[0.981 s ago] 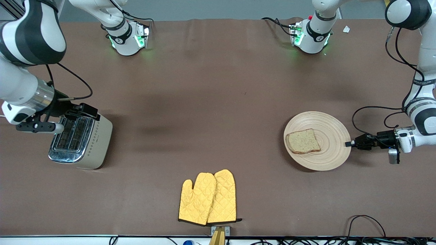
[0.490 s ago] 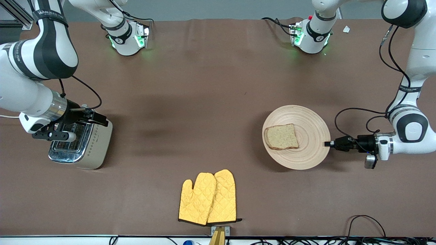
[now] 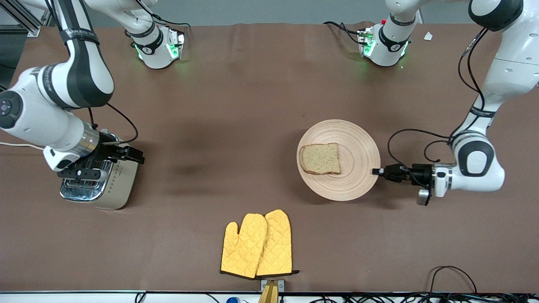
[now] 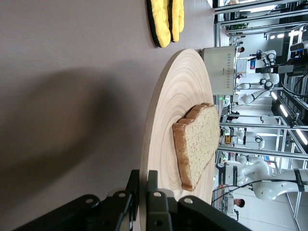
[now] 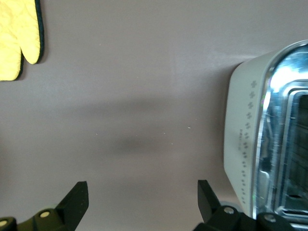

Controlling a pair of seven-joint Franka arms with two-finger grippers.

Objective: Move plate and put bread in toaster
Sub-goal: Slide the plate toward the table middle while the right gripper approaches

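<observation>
The round tan wooden plate [image 3: 358, 147] is held up off the table near the table's middle, toward the left arm's end. The brown bread slice [image 3: 321, 158] lies flat on it. My left gripper [image 3: 376, 171] is shut on the plate's rim, one finger above and one below. The left wrist view shows this grip [image 4: 143, 175], the plate [image 4: 178, 96] and the bread [image 4: 197, 144]. The cream toaster [image 3: 113, 185] with its chrome top stands at the right arm's end. My right gripper [image 3: 126, 153] hangs open and empty over the toaster's side edge. The right wrist view shows this gripper [image 5: 142, 192] and the toaster [image 5: 245, 144].
Two yellow oven mitts [image 3: 257, 245] lie side by side near the front edge of the table, nearer to the camera than the plate. They also show in the left wrist view [image 4: 166, 19] and the right wrist view [image 5: 17, 38]. Both arm bases stand along the back edge.
My left gripper has carried the plate with the bread on it toward the table's middle. My right gripper has shifted across the toaster top toward the table's middle.
</observation>
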